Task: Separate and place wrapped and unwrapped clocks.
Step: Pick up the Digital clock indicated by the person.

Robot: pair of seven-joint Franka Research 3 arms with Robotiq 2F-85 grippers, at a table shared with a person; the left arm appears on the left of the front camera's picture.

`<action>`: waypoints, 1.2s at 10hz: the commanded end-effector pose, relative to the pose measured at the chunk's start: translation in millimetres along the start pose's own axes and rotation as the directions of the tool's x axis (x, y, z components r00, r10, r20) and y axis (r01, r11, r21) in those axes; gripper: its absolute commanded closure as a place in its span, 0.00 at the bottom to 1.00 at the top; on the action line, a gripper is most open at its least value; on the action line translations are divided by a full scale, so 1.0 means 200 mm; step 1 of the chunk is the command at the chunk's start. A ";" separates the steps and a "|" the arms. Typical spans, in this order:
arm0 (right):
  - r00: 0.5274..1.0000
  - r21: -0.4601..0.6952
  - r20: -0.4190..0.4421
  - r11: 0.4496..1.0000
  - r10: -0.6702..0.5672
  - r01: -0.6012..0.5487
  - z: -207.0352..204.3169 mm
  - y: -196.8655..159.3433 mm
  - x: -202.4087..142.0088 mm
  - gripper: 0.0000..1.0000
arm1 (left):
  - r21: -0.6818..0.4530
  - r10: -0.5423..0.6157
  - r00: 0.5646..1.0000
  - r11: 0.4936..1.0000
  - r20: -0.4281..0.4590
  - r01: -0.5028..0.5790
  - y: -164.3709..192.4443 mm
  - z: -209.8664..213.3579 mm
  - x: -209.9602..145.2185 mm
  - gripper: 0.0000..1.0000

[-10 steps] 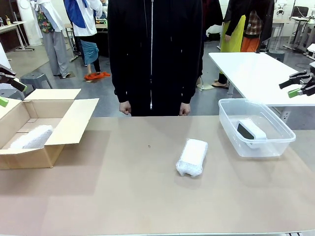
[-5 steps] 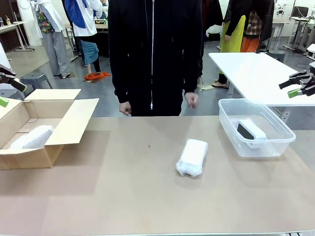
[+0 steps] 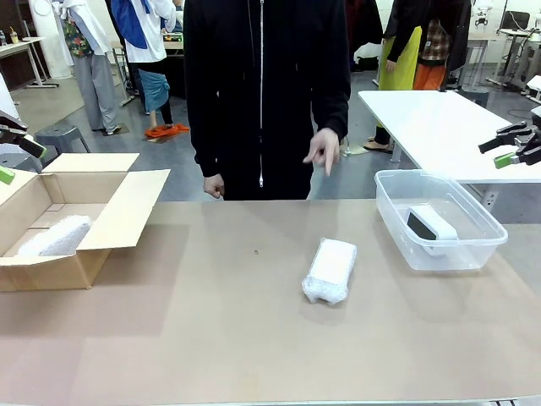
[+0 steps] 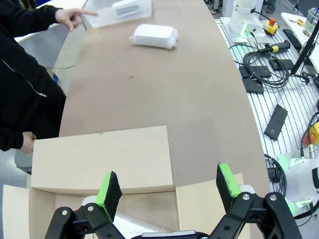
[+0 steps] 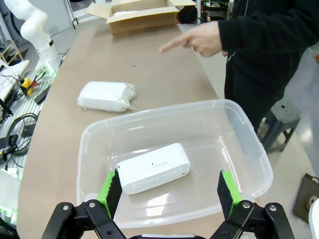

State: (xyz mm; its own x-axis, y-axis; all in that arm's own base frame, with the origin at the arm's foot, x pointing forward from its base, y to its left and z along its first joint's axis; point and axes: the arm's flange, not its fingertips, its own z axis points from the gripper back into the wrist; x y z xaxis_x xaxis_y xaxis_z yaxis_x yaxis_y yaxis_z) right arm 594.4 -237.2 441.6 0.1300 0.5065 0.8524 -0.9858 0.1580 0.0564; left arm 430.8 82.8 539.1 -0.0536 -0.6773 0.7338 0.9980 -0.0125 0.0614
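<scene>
A wrapped clock [image 3: 330,270] in white bubbly wrap lies on the table's middle; it is the same wrapped clock [image 4: 154,36] far off in the left wrist view and wrapped clock [image 5: 106,96] beyond the tub in the right wrist view. Another wrapped clock [image 3: 56,236] lies inside the cardboard box [image 3: 118,216] at left. The bare white clock [image 3: 430,228] with a dark face rests in the clear plastic tub [image 3: 486,247]; bare clock [image 5: 153,168] sits below my right gripper [image 5: 169,186], which hangs open above it. My left gripper [image 4: 169,191] hovers open over the box [image 4: 99,159].
A person in black stands at the far edge, one hand [image 3: 323,151] raised with a finger pointing down toward the table, the other hand [image 3: 214,186] a fist at the edge. A white table [image 3: 439,127] stands behind right. Cables and gear [image 4: 264,59] lie beside the table.
The person's hand on the right has lifted from the table edge and now points a finger downward. Both arms and all clocks stay where they were.
</scene>
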 end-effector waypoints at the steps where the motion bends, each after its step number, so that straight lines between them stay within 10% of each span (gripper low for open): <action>1: 1.000 0.003 0.006 1.000 0.002 -0.002 -0.01 0.00 0.00 0.00 | -0.003 -0.019 1.000 1.000 0.009 0.019 -0.01 0.01 0.00 0.00; 12: 1.000 0.003 0.006 1.000 0.002 -0.002 -0.01 0.00 0.00 0.00 | -0.003 -0.019 1.000 1.000 0.009 0.019 -0.01 0.01 0.00 0.00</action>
State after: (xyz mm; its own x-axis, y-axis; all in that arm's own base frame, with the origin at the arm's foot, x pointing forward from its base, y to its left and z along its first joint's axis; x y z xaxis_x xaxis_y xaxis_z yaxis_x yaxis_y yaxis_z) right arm 594.3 -237.3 441.6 0.1301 0.5066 0.8523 -0.9858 0.1582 0.0565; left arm 430.8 82.8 539.1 -0.0536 -0.6773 0.7338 0.9980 -0.0125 0.0614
